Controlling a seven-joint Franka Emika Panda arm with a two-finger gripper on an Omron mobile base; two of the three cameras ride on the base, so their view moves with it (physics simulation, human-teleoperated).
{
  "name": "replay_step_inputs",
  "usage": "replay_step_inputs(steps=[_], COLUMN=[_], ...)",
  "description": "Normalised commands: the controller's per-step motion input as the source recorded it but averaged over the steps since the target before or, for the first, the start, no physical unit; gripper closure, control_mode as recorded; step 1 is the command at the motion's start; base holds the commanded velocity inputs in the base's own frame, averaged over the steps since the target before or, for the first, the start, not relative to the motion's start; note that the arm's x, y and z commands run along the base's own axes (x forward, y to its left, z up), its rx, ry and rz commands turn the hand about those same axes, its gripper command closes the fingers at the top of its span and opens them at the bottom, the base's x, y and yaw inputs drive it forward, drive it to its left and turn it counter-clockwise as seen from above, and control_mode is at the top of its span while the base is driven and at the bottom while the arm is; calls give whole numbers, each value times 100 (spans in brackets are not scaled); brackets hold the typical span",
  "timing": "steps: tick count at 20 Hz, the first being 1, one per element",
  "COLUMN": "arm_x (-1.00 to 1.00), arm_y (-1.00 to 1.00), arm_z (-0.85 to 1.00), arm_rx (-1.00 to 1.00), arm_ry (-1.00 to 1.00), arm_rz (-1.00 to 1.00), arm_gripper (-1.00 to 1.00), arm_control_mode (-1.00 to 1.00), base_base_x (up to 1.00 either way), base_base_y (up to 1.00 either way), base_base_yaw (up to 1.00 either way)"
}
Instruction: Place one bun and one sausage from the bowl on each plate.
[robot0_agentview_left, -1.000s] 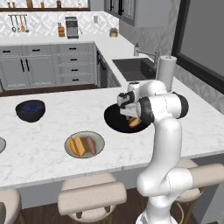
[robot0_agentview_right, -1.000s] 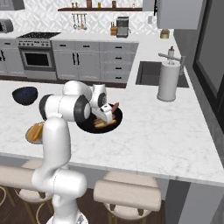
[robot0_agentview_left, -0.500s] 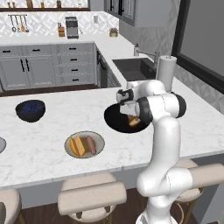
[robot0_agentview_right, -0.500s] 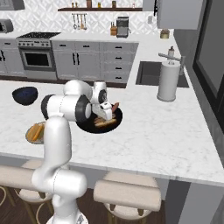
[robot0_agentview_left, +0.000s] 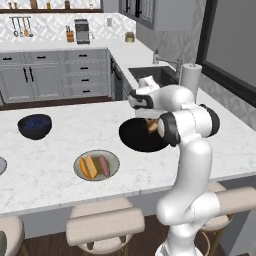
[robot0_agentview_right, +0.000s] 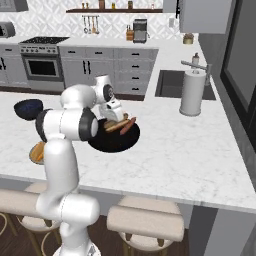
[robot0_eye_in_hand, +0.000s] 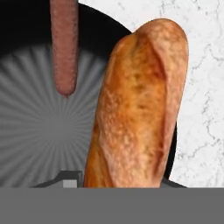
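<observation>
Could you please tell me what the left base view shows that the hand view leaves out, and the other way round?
Left base view: the dark blue bowl, the olive-centred plate carrying a plated bun and a plated sausage, and the paper towel roll.
Hand view: a close look at the loose sausage lying in the black bowl, and the crust of the near bun running up from the bottom edge.
Both: the black bowl, the near bun over it and the marble counter.
</observation>
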Motion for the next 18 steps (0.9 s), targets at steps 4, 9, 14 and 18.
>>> replay_step_inputs(steps=[4, 9, 14, 18], arm_x=[-99, -100, -100, -100], arm_y=[0, 0, -1, 0], arm_z=[59, 8, 45, 21], arm_rx=[14, 15, 3, 1], arm_ry=[-7, -27, -27, -6], arm_rz=[29, 34, 32, 40], arm_gripper=[100, 100, 100, 100], arm_control_mode=[-100, -100, -100, -100], base_base_x=[0, 0, 0, 0], base_base_y=[0, 0, 0, 0], base_base_yaw=[0, 0, 0, 0])
